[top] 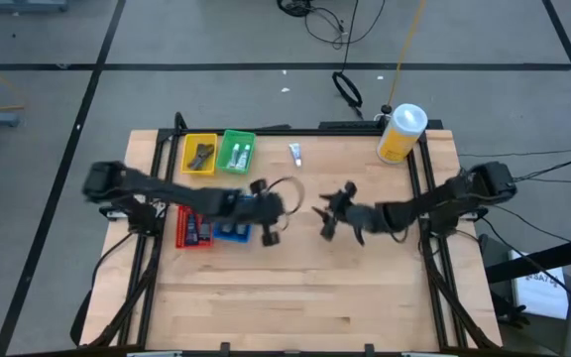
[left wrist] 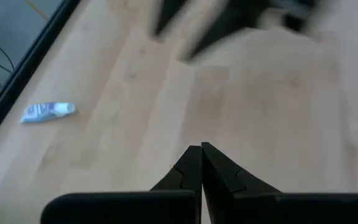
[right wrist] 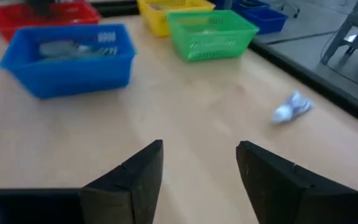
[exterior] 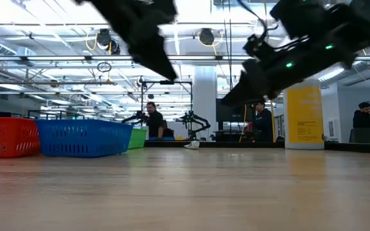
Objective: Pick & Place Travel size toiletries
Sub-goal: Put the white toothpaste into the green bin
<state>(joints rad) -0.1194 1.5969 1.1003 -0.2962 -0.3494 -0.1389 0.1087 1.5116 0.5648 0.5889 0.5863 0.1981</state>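
One small white tube with blue marks [top: 294,153] lies flat on the bare wood near the table's far edge; it also shows in the low view [exterior: 191,145], the left wrist view [left wrist: 48,112] and the right wrist view [right wrist: 293,109]. Other toiletries lie in the trays: a dark piece in the yellow tray [top: 199,154], white tubes in the green tray [top: 237,151], and more in the blue tray [right wrist: 67,53]. My left gripper [left wrist: 201,165] is shut and hovers over mid-table [top: 284,205]. My right gripper [right wrist: 201,168] is open and faces it [top: 325,213]. Both hang clear above the wood.
A red tray [top: 194,228] and the blue tray [top: 231,230] sit under my left arm, with the yellow and green trays behind them. A big yellow container with a white lid [top: 401,132] stands at the far right corner. Bare wood spreads across the table's near half.
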